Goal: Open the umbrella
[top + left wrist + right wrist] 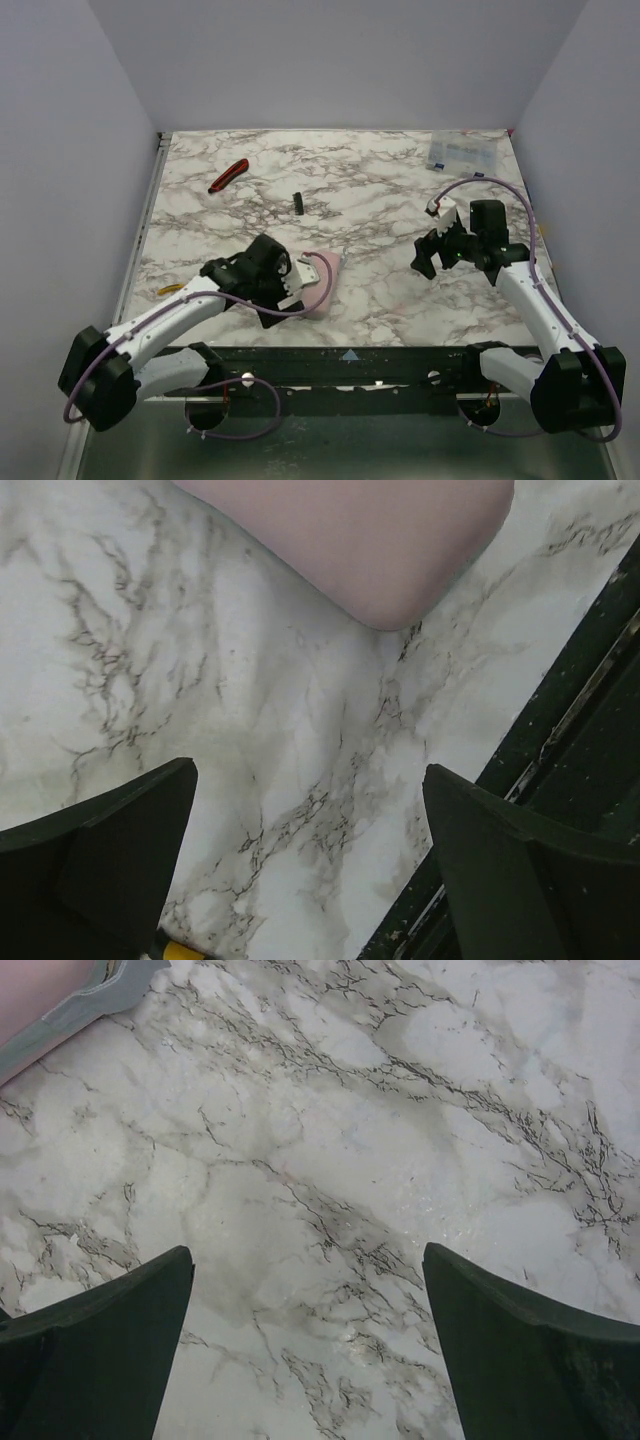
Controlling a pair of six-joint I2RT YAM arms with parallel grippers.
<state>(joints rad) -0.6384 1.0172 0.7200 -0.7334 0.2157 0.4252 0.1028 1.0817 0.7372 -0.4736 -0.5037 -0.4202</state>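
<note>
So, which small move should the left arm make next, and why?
Probably ease the left gripper forward onto the umbrella. It is open, only bare table shows between its jaws, and the pink fabric lies just ahead of them. The right gripper is also open, farther away.

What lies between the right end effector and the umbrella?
Nothing: only bare marble table separates the right end effector from the umbrella, as the top external and right wrist views show.
</note>
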